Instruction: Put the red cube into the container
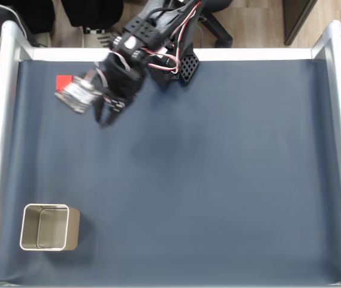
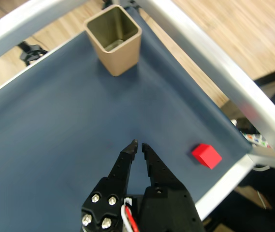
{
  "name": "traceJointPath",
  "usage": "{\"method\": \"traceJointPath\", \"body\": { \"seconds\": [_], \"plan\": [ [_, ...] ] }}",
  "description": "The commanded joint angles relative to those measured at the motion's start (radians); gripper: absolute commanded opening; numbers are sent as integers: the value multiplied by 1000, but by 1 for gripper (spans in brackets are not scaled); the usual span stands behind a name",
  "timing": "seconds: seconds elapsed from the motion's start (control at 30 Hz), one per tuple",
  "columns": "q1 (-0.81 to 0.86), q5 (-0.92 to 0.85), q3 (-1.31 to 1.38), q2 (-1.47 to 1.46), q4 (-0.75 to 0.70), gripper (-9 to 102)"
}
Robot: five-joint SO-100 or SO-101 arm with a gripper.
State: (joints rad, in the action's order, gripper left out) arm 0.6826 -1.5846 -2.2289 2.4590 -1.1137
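My arm reached from its base at the far edge of the dark blue desk toward the fixed view's upper left, my black gripper empty with its tips nearly together. The small red cube lay on the desk near its right in the wrist view, untouched. The square cream-rimmed metal tin stood upright well apart, near the fixed view's lower left corner.
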Motion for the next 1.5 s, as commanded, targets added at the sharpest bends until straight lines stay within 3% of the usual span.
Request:
{"method": "traceJointPath", "body": {
  "seconds": [0.0, 0.2, 0.53, 0.9, 1.47],
  "plan": [
    [133, 6, 147, -64, -67, 0],
    [370, 31, 314, -212, -172, 1],
    [626, -14, 345, -365, -84, 14],
    [652, 38, 209, -454, 107, 27],
    [707, -75, -31, -506, 437, 30]
  ]
}}
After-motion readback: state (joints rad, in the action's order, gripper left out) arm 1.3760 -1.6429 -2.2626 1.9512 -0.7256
